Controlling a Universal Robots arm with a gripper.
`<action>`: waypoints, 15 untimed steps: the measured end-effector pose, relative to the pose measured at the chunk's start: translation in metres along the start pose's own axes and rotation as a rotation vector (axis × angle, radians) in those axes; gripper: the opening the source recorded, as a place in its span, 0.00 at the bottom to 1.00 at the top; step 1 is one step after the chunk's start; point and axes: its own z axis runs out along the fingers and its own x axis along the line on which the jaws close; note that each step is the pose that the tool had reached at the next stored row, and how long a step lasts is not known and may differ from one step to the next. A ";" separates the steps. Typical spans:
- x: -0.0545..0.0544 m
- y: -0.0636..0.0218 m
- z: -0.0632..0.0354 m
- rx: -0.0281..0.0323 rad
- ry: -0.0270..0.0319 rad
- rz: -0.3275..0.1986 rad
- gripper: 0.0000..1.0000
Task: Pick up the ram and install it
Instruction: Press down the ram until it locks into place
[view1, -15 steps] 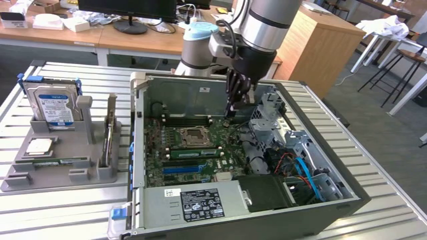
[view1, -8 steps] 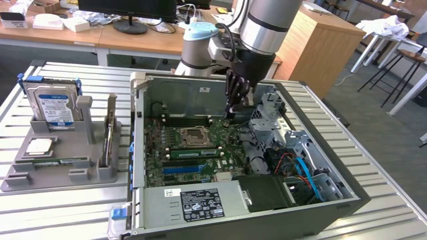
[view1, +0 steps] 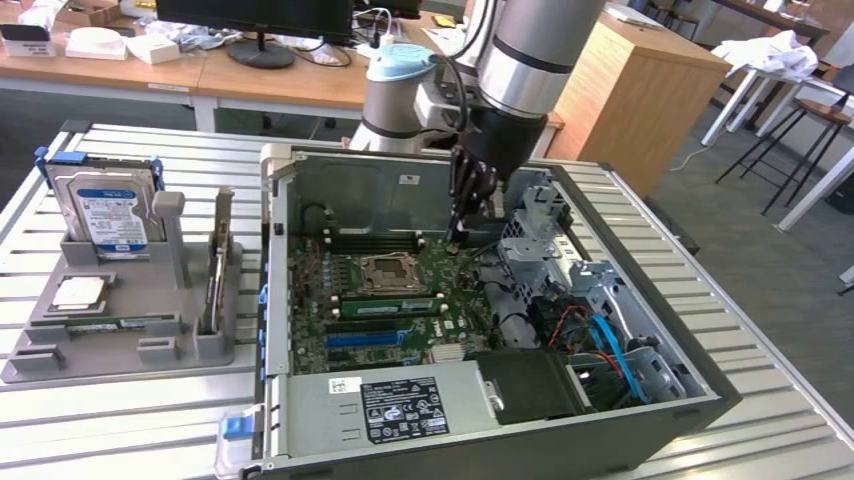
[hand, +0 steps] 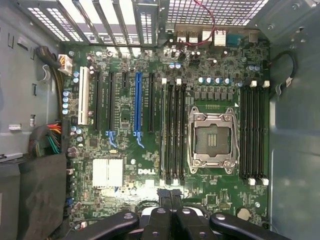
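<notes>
The gripper is fully closed and holds nothing. It hangs over the board in the upper middle of the exterior view. The ram stands in a slot just below the socket, so the installing seems done.

A slatted metal table carries an open computer case lying on its side toward the exterior view's right and, just beside it toward the left, a grey, seemingly plastic, parts holder.
</notes>
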 end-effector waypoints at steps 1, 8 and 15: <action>0.000 0.0000 0.0010 0.0000 0.0000 0.000 0.10; 0.000 -0.0003 0.0074 0.0000 -0.0001 0.000 0.10; 0.000 -0.0005 0.0126 0.0000 -0.0001 0.000 0.10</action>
